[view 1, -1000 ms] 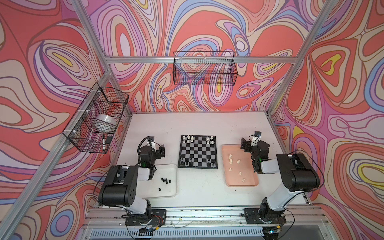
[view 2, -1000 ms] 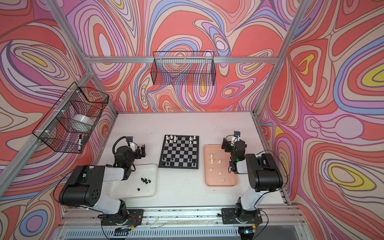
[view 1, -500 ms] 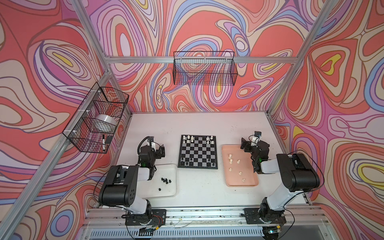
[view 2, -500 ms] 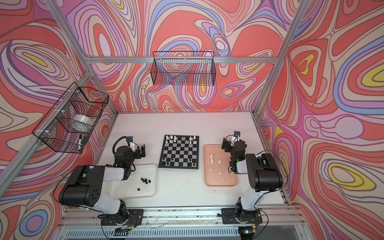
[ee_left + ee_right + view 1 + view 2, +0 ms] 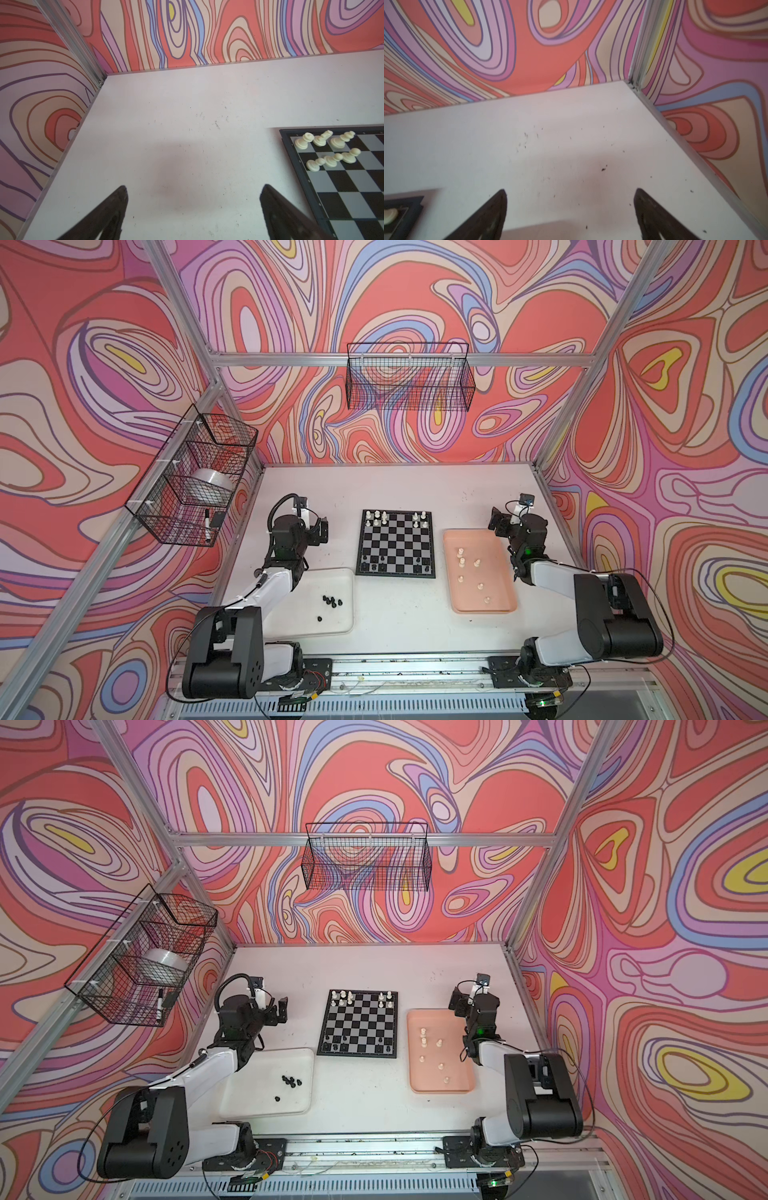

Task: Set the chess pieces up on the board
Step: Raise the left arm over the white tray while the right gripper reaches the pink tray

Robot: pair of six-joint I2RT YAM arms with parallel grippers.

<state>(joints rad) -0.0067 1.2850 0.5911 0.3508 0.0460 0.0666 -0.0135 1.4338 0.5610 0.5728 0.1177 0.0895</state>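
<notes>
The left hand (image 5: 320,530) has its jaws spread as wide as they go and nothing between them, over the bare surface (image 5: 374,485) at centre left in both top views; in the left wrist view its two dark fingers (image 5: 116,207) frame only scuffed white surface and a soft shadow. The right hand (image 5: 498,524) gapes just as wide and is just as empty, by the upper right corner of the pink tray (image 5: 498,593); neither hand touches anything.

Between the arms lies the board (image 5: 397,543), flat and square to the surface in the middle of both top views, with nothing standing between it and either hand. The white tray (image 5: 316,628) sits at its lower left, just beside one corner. The pink tray lies to its right, apart from it. One wire basket (image 5: 409,377) hangs on the back wall; another (image 5: 195,481) on the left wall holds a tape roll (image 5: 212,485).

Cream chess pieces (image 5: 376,515) stand in two small groups along the board's upper edge, and six more (image 5: 460,551) are scattered on the pink tray. Black chess pieces (image 5: 374,568) dot the board's lower rows; a small cluster (image 5: 331,600) and one loner rest on the white tray.
</notes>
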